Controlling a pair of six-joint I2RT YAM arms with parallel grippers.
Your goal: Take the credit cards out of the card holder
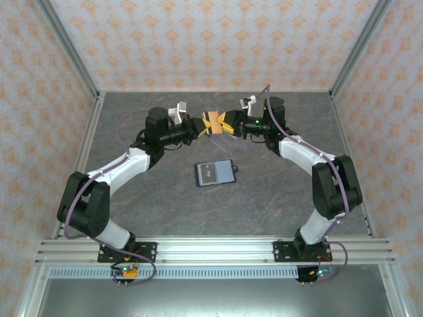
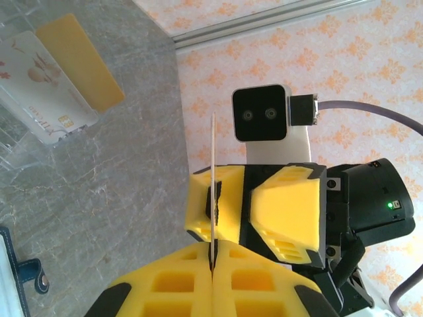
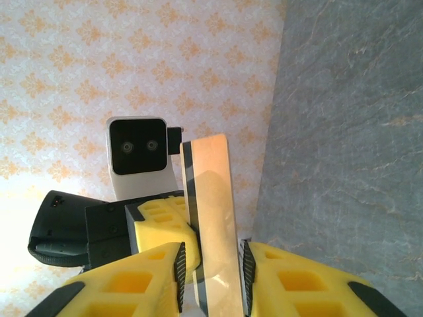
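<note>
Left gripper is shown clamped shut on the orange-tan card, w/ its yellow fingers pressed together on the card's faces. In the left wrist view the card is seen edge-on, as a thin upright line. The right gripper is seen from its own cam w/ jaws narrowly parted, one pad on each side of the same card. The gap is wider than the card's thickness, and contact btwn pads and card cannot be made out. In that view the card's broad tan face and a dark stripe along one edge are revealed, neither of which is given by the left wrist view.

In the top ext. view the two grippers are placed tip to tip over the far middle of the table, w/ the card btwn them. The card holder is laid flat on the table nearer the arm bases, well apart from both grippers. It is navy w/ a paler patch on top; whether that patch is a card or a pocket cannot be told. Its clasp tab and a navy corner are caught at the lower left of the left wrist view.

Two more cards are recorded by the left wrist cam at upper left: a yellow card and a whitish card w/ a faint print and a chip. They are touching or overlapping; which cannot be told. The opposite camera housing is also caught there.
</note>
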